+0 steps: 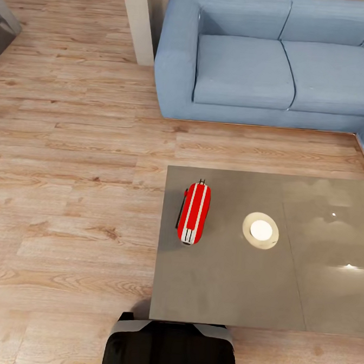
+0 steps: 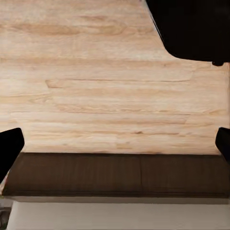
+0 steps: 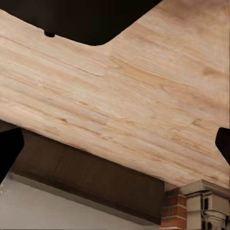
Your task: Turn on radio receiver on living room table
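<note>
The radio receiver lies flat on the grey counter, near that counter's left edge and well in from the near rim. Its red body with white stripes runs lengthwise away from the robot, a slim dark handle along its left side. To its right, apart from it, a round white glare sits on the glossy top. Beyond the counter's far edge, across a strip of wooden floor, stands a blue sofa. The robot's dark base shows just at the counter's near rim.

Neither set of jaws is anywhere near the radio. In the left wrist view, the left jaws stand spread wide, one dark fingertip at each side of the picture, with nothing between them but floor planks and a dark brown skirting band ahead of them. In the right wrist view, the right jaws are likewise parted wide and grip nothing; between their fingertips runs the same plank floor, and past them a dark skirting strip and a bit of brick with pale trim.
</note>
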You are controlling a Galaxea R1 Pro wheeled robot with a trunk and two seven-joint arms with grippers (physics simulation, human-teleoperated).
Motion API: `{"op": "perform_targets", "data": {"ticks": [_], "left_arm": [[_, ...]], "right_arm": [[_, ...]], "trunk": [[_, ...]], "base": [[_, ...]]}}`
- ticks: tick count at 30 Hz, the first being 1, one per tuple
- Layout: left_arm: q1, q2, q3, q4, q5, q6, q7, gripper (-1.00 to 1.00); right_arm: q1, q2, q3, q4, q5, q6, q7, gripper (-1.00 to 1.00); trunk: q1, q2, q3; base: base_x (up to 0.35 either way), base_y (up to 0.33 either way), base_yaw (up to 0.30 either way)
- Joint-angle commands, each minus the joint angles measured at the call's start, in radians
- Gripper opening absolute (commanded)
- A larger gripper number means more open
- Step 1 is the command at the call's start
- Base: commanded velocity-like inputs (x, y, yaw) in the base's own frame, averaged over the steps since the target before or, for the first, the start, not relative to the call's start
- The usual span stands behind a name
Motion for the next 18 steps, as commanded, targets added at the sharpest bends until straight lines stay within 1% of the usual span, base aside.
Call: {"op": "perform_targets", "data": {"ticks": [1, 2, 4, 5, 7, 8, 10, 11, 12, 13, 15, 17, 18], "left_arm": [[0.001, 0.007, 0.002, -0.107, 0.001, 0.025, -0.001, 1.0], [0.001, 0.011, 0.003, -0.177, 0.001, 0.052, -0.001, 1.0], [0.001, 0.017, 0.007, -0.36, 0.003, 0.17, -0.002, 1.0], [0.001, 0.018, 0.007, -0.407, 0.003, 0.202, -0.002, 1.0], [0.001, 0.023, 0.009, -0.605, 0.004, 0.328, -0.003, 1.0], [0.001, 0.024, 0.009, -0.704, 0.005, 0.383, -0.005, 1.0], [0.001, 0.025, 0.011, -0.877, 0.006, 0.47, -0.024, 1.0], [0.001, 0.026, 0.014, -0.917, 0.007, 0.489, -0.033, 1.0], [0.001, 0.027, 0.021, -0.993, 0.008, 0.524, -0.054, 1.0], [0.001, 0.028, 0.033, -1.066, 0.011, 0.558, -0.079, 1.0], [0.001, 0.033, 0.071, -1.214, 0.026, 0.624, -0.14, 1.0], [0.0, 0.035, 0.083, -1.262, 0.038, 0.642, -0.165, 1.0], [-0.001, 0.036, 0.085, -1.272, 0.042, 0.647, -0.171, 1.0]], "right_arm": [[0.001, -0.013, 0.0, -0.148, -0.004, 0.024, 0.001, 1.0], [0.001, -0.03, -0.002, -0.235, -0.007, 0.051, 0.001, 1.0], [0.001, -0.103, -0.013, -0.438, -0.023, 0.161, 0.001, 1.0], [0.001, -0.121, -0.017, -0.488, -0.029, 0.19, 0.001, 1.0], [0.0, -0.189, -0.033, -0.695, -0.068, 0.295, 0.0, 1.0], [0.0, -0.216, -0.038, -0.801, -0.088, 0.343, -0.001, 1.0], [0.0, -0.259, -0.047, -0.986, -0.117, 0.432, -0.01, 1.0], [0.0, -0.269, -0.051, -1.027, -0.121, 0.452, -0.014, 1.0], [0.0, -0.284, -0.062, -1.103, -0.127, 0.488, -0.024, 1.0], [0.0, -0.295, -0.072, -1.172, -0.131, 0.515, -0.036, 1.0], [-0.004, -0.307, -0.083, -1.291, -0.136, 0.55, -0.076, 1.0], [-0.023, -0.308, -0.086, -1.325, -0.137, 0.559, -0.098, 1.0], [-0.034, -0.308, -0.087, -1.332, -0.138, 0.562, -0.103, 1.0]], "trunk": [[0.0, 0.0, 0.0], [0.0, 0.0, 0.0], [0.0, 0.0, 0.0], [0.0, 0.0, 0.0], [0.0, 0.0, 0.0], [0.0, 0.0, 0.0], [0.0, 0.0, 0.0], [0.0, 0.0, 0.0], [0.0, 0.0, 0.0], [0.0, 0.0, 0.0], [0.0, 0.0, 0.0], [0.0, 0.0, 0.0], [0.0, 0.0, 0.0]], "base": [[0.0, 0.0, 0.0], [0.0, 0.0, 0.0], [0.0, 0.0, 0.0], [0.0, 0.0, 0.0], [0.0, 0.0, 0.0], [0.0, 0.0, 0.0], [0.0, 0.0, 0.0], [0.0, 0.0, 0.0], [0.0, 0.0, 0.0], [0.0, 0.0, 0.0], [0.0, 0.0, 0.0], [0.0, 0.0, 0.0], [0.0, 0.0, 0.0]]}}
